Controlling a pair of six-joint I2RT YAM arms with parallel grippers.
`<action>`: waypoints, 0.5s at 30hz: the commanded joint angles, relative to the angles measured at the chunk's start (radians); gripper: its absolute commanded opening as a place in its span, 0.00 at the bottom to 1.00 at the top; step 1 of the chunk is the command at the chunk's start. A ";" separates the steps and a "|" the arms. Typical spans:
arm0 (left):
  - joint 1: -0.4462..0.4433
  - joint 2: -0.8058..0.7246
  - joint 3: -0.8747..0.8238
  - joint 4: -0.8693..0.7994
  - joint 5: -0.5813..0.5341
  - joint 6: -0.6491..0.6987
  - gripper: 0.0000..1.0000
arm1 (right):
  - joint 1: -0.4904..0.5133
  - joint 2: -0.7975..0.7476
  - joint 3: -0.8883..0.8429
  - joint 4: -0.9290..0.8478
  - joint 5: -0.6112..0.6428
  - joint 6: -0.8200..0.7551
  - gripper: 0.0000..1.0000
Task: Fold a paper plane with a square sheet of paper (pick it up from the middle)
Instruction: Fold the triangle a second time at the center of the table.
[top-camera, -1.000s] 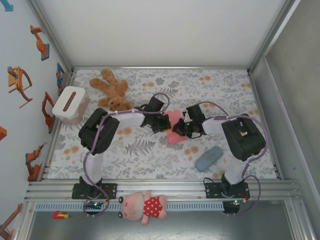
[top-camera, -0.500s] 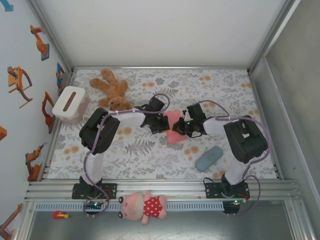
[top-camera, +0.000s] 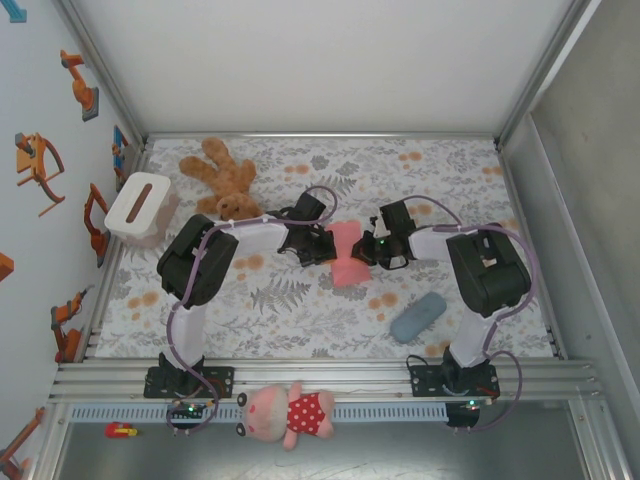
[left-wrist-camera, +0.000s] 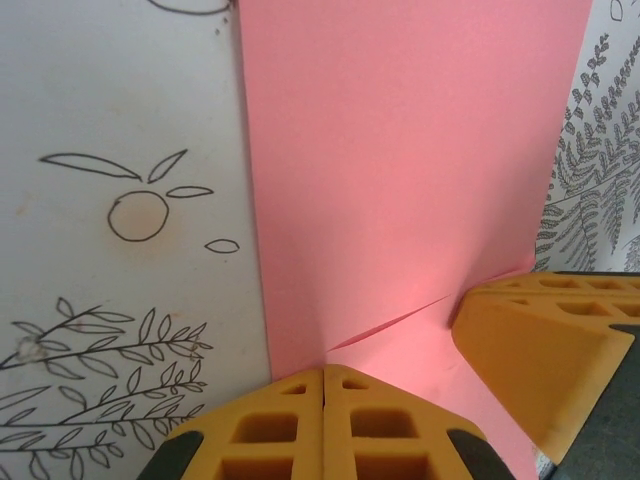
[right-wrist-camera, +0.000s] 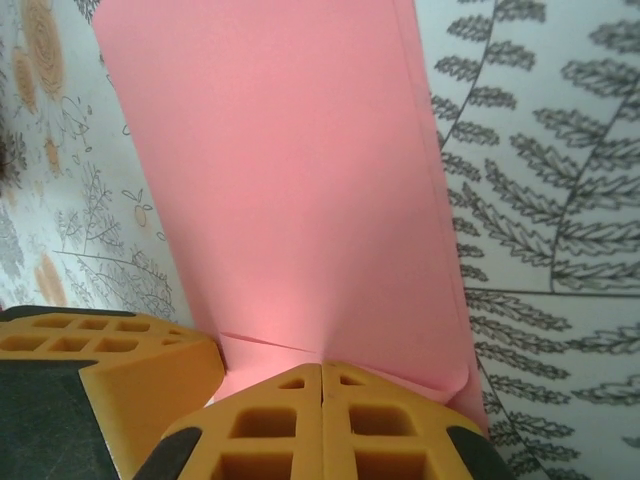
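Left pincer (top-camera: 324, 245), right pincer (top-camera: 369, 248), clamping paper (top-camera: 346, 264) between

Robot test cell in a lab: aluminium frame (top-camera: 320, 372) around a floral-cloth table (top-camera: 290, 322), robot stickers (top-camera: 40, 165) on wall.

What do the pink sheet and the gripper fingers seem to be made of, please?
Sheet: apparently thin paper with a matte finish. Its pink surface is flat and unglossy, and it holds a sharp crease.
Fingers: probably moulded or printed plastic, matte orange-yellow, with a grid of square recesses.
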 joint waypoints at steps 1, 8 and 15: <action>0.012 0.048 -0.013 -0.105 -0.032 0.032 0.00 | -0.027 0.036 0.019 -0.039 0.045 -0.030 0.00; 0.021 0.051 -0.032 -0.110 -0.035 0.046 0.00 | -0.098 0.008 0.024 -0.018 0.055 -0.027 0.00; 0.027 0.056 -0.010 -0.111 -0.018 0.083 0.00 | -0.125 -0.060 0.046 -0.050 0.076 -0.050 0.00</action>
